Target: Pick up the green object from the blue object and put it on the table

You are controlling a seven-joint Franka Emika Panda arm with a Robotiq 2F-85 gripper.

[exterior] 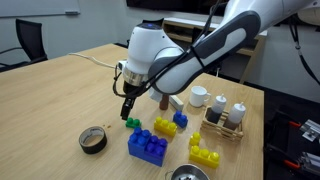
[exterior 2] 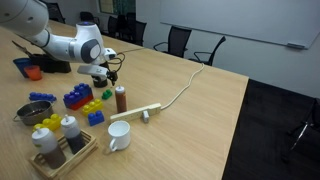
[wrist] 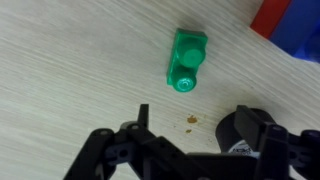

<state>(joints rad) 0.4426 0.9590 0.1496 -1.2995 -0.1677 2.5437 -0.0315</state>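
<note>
- The small bright green plastic block with round studs point(wrist: 186, 60) lies on the smooth light-wood desk point(wrist: 70, 60). It is not on the large royal-blue studded plastic block point(wrist: 292, 25), of which only a corner shows at the upper right edge of the wrist view.
- In an exterior view the green block point(exterior: 132, 124) sits near the blue block point(exterior: 147, 146) but apart from it.
- The hand point(wrist: 185, 150) is open. Its dark fingers point(wrist: 105, 150) are spread wide with wood, crumbs and part of the black tape roll between them, and it holds nothing.
- In both exterior views the hand point(exterior: 127, 112) point(exterior 2: 101, 76) points down at a slant, hovering close over the green block. The white arm with a black sleeve point(exterior: 200, 50) arches down to it.
- Bare desk lies open on the side of the green block away from the other blocks. A roll of black tape point(exterior: 93, 140) sits near.
- Yellow studded blocks point(exterior: 165, 127) and a small blue block point(exterior: 180, 120) cluster beside the big blue one.
- The plastic looks glossy, and the desk shows fine, pale grain.
</note>
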